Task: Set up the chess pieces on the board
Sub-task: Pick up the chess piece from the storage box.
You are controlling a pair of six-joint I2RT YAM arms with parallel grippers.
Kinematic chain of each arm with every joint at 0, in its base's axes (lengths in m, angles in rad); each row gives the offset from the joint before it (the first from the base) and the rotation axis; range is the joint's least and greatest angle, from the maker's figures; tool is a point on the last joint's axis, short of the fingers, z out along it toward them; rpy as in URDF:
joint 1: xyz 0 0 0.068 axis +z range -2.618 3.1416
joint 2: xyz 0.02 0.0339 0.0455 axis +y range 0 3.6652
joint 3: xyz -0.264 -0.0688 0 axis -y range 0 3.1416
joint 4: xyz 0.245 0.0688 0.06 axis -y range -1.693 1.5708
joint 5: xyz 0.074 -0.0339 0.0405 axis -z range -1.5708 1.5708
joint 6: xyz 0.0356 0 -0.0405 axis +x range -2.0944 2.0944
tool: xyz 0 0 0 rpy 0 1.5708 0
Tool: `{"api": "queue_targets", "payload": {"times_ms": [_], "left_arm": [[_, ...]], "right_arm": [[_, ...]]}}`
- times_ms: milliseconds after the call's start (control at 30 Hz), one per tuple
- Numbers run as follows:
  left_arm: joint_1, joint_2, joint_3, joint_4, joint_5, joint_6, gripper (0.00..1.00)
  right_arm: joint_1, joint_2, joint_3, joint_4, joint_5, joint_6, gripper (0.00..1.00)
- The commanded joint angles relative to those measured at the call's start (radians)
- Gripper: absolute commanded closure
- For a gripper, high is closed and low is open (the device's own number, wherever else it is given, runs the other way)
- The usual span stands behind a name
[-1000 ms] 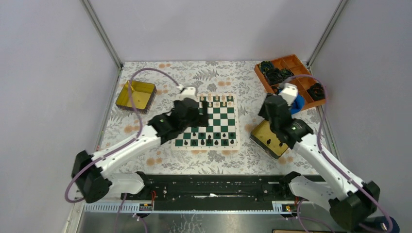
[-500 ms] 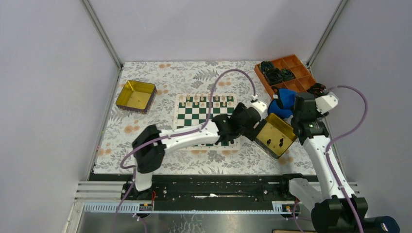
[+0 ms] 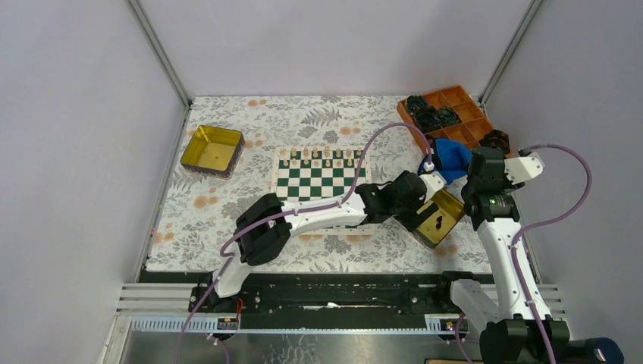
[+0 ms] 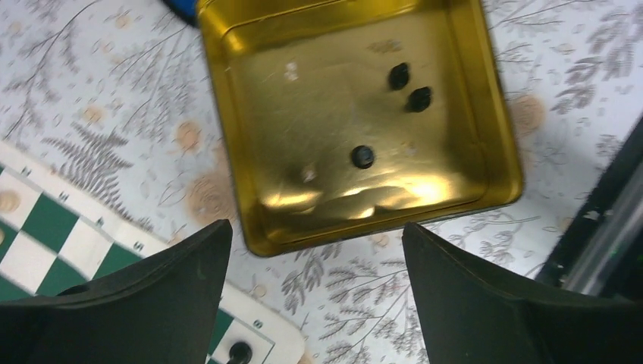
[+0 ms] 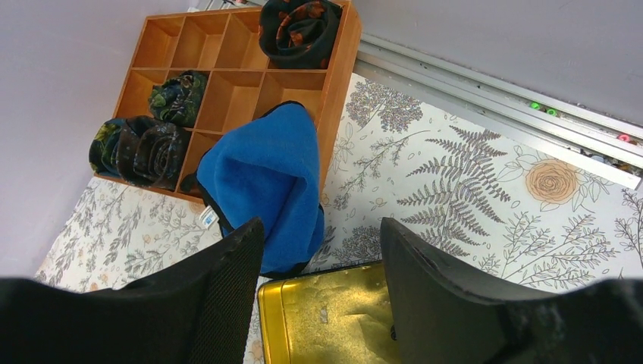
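Board [image 4: 47,224] edge lettering [image 4: 137,244] illegibly small

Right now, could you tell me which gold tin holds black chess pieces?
The tin right of the board, below the left fingers: three black pieces inside; the far-left tin shows none.

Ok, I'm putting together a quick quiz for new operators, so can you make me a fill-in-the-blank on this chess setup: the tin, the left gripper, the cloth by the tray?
1. The gold tin under the left gripper holds ___ black chess pieces.
2. The left gripper's jaws stand ___ above that tin.
3. The cloth lying against the wooden tray is ___ in colour.
4. The board has white and ___ squares.

Missing words: three; open; blue; green.
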Motion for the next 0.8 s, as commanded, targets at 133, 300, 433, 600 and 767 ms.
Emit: {"api": "queue_targets", "payload": {"times_ms": [133, 300, 433, 600, 767], "left_arm": [[-0.025, 0.091, 0.157, 0.063, 0.124, 0.068, 0.10], [-0.027, 0.155, 0.215, 0.037, 0.145, 0.075, 0.10], [-0.027, 0.194, 0.241, 0.034, 0.145, 0.082, 0.11], [-0.025, 0.226, 0.263, 0.033, 0.132, 0.082, 0.13], [-0.021, 0.251, 0.278, 0.028, 0.121, 0.082, 0.17]], "right_arm": [[-0.007, -0.033, 0.028, 0.026, 0.065, 0.006, 0.36], [-0.008, -0.052, 0.025, 0.020, 0.090, 0.006, 0.36], [-0.008, -0.060, 0.030, 0.018, 0.099, 0.004, 0.36], [-0.008, -0.058, 0.034, 0.017, 0.090, 0.013, 0.37], [-0.008, -0.053, 0.025, 0.023, 0.082, 0.019, 0.37]]}}
